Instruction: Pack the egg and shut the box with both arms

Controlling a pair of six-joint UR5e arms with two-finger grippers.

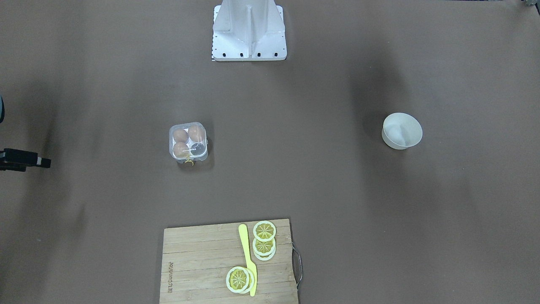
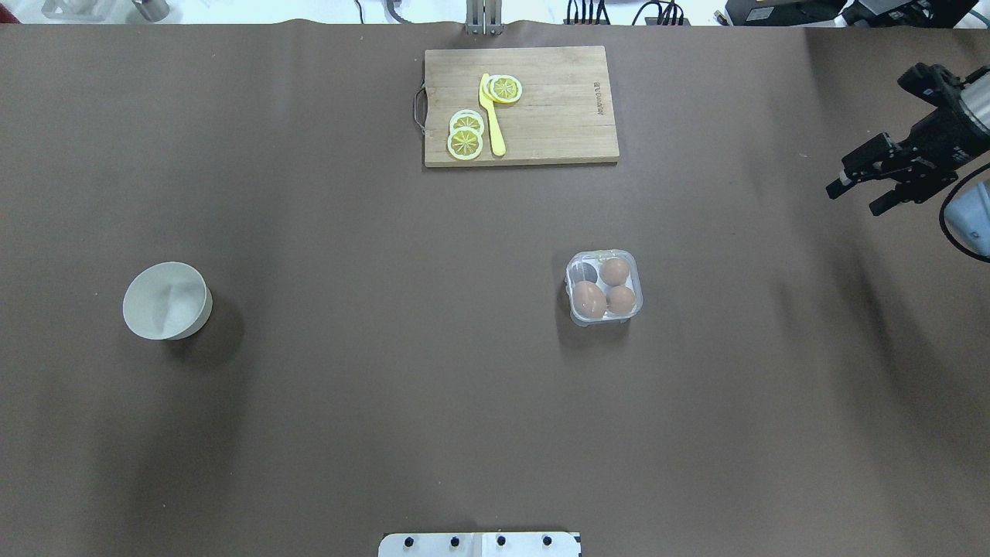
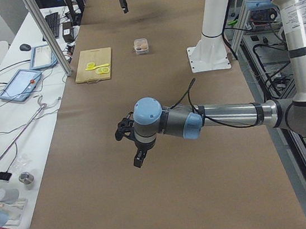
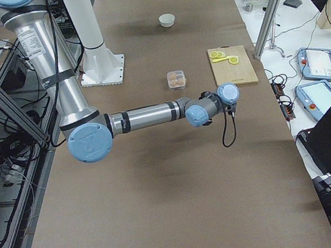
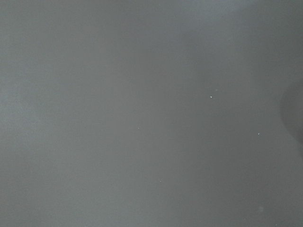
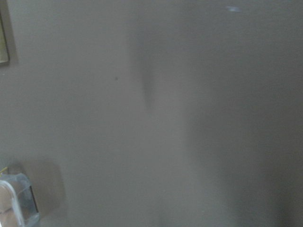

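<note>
The clear box (image 2: 604,286) stands on the table right of centre, and also shows in the front view (image 1: 188,142). Its lid seems to lie down over the cups. Three brown eggs sit in it, such as one egg (image 2: 588,299); one cup is empty. I cannot tell which egg is the task's. My right gripper (image 2: 858,197) hovers open and empty at the far right edge, well away from the box. My left gripper (image 3: 130,147) shows only in the exterior left view, above bare table; I cannot tell if it is open or shut.
An empty white bowl (image 2: 166,300) stands at the left. A wooden cutting board (image 2: 557,131) with lemon slices (image 2: 465,139) and a yellow knife (image 2: 492,116) lies at the far edge. The white stand base (image 1: 249,31) is at the robot's side.
</note>
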